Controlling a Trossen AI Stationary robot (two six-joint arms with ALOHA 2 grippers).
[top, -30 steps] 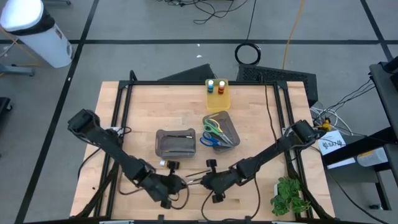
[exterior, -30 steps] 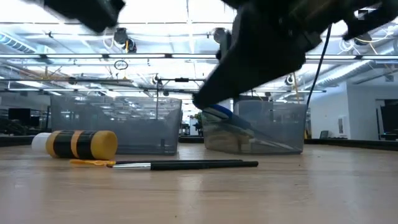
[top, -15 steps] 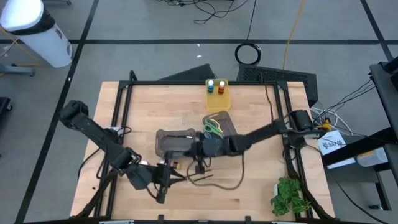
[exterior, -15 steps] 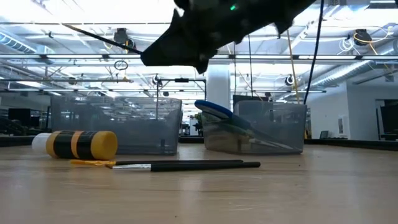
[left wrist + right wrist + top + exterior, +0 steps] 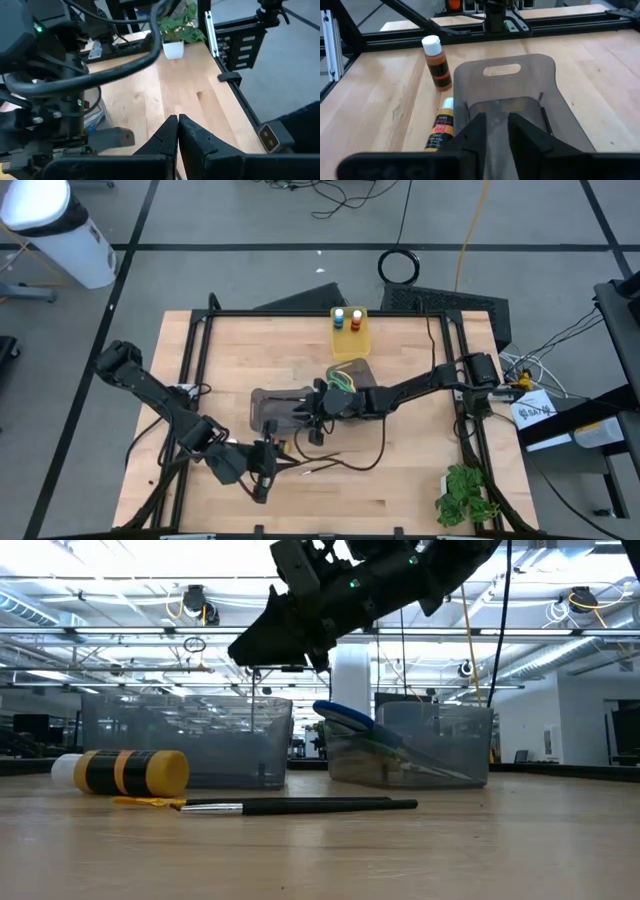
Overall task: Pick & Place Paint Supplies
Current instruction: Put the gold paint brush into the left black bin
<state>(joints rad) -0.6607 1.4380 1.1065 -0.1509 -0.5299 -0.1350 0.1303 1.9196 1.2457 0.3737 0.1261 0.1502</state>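
The right gripper (image 5: 493, 131) hangs over the smooth grey plastic bin (image 5: 520, 95) at mid-worktop, fingers slightly spread, holding nothing. A thin dark brush (image 5: 300, 805) lies on the wooden worktop (image 5: 400, 480) near its front edge. The left gripper (image 5: 177, 131), pressed together, is held up over the front middle, a little left of centre.

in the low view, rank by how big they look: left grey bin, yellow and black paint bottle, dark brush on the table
1. left grey bin, largest, though it stands farther back.
2. dark brush, longest of the small items but very thin.
3. yellow and black paint bottle, shorter but much thicker; 2 and 3 are unsure.
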